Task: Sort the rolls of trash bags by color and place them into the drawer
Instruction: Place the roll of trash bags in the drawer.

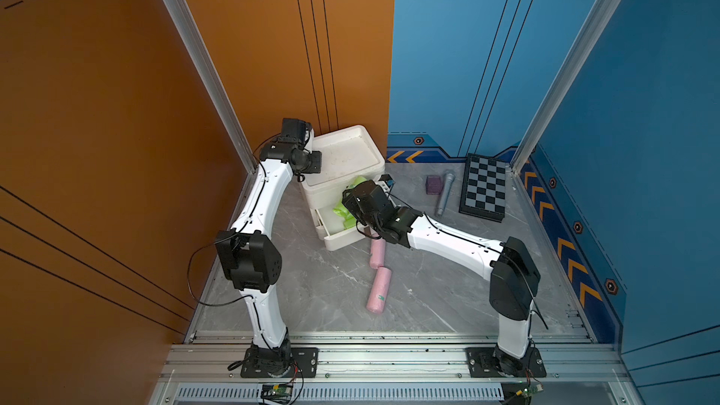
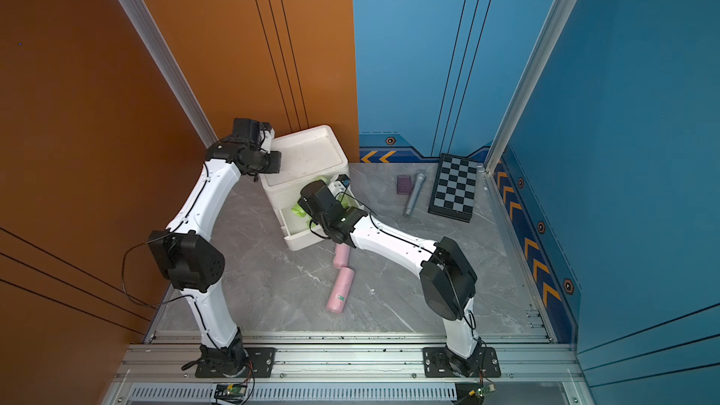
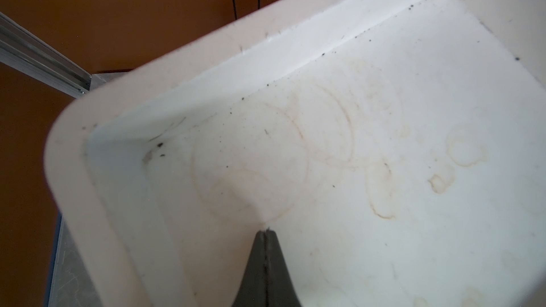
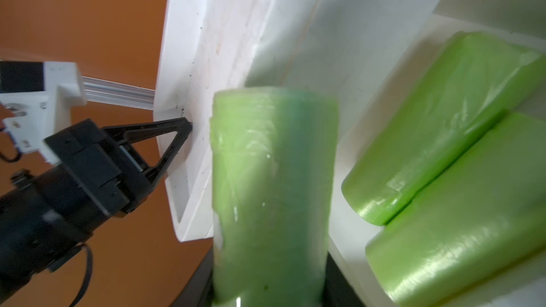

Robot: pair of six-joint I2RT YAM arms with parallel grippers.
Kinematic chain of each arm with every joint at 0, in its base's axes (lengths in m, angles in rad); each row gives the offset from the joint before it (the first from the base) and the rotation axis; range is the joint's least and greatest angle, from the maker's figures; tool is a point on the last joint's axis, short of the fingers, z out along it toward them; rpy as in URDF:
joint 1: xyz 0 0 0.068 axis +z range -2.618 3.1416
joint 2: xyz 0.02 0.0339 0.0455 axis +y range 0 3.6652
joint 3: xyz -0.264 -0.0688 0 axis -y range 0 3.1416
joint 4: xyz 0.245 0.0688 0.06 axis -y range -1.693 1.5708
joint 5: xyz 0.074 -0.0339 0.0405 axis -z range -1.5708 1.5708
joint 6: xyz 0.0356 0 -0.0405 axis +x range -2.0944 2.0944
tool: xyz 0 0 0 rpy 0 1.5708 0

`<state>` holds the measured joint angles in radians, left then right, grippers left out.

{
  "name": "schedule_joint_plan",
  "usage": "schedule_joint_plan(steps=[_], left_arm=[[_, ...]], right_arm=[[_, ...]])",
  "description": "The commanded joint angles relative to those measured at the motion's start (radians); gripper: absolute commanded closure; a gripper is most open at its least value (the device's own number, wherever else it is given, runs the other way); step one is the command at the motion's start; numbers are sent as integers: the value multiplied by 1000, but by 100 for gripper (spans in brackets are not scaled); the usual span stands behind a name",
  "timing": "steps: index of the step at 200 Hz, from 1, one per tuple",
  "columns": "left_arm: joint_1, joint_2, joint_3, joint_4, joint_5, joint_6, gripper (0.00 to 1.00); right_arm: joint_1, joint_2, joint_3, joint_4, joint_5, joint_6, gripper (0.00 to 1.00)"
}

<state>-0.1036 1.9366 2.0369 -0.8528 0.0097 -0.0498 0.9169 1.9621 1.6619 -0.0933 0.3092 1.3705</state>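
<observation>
Right wrist view: right jaws are opening around a soft, crinkly lime-green roll (image 4: 271, 187), a film-wrapped cylinder poking out ahead of them. Just beside it, two more glossy green rolls (image 4: 437, 125) lie side by side, touching, in the open drawer (image 1: 343, 241) of the smooth white plastic cabinet (image 1: 343, 150). The left jaws are pressed shut, tips against its stained recessed top (image 3: 384, 113). Nearer the arm bases than the right jaws, two pale pink rolls (image 1: 378, 290) lie on the grey marbled table (image 1: 331, 286).

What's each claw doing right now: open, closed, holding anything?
Left gripper: closed, empty, tips against the drawer top.
Right gripper: opening, a green roll still between its jaws.
</observation>
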Motion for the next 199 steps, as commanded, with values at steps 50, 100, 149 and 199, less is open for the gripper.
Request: schedule_joint_plan(steps=[50,100,149,199], left_arm=[[12,125,-62,-307,40,-6,100],[17,131,-64,-307,52,-6,100],[21,136,-62,-306,63,-8,100],[24,136,-64,-306,62,-10,100]], right_arm=[[-1,29,8,37,216,95,52],[2,52,-2,50,268,161,49],[2,66,16,33,265,168,31],[12,35,-25,37,267,166,24]])
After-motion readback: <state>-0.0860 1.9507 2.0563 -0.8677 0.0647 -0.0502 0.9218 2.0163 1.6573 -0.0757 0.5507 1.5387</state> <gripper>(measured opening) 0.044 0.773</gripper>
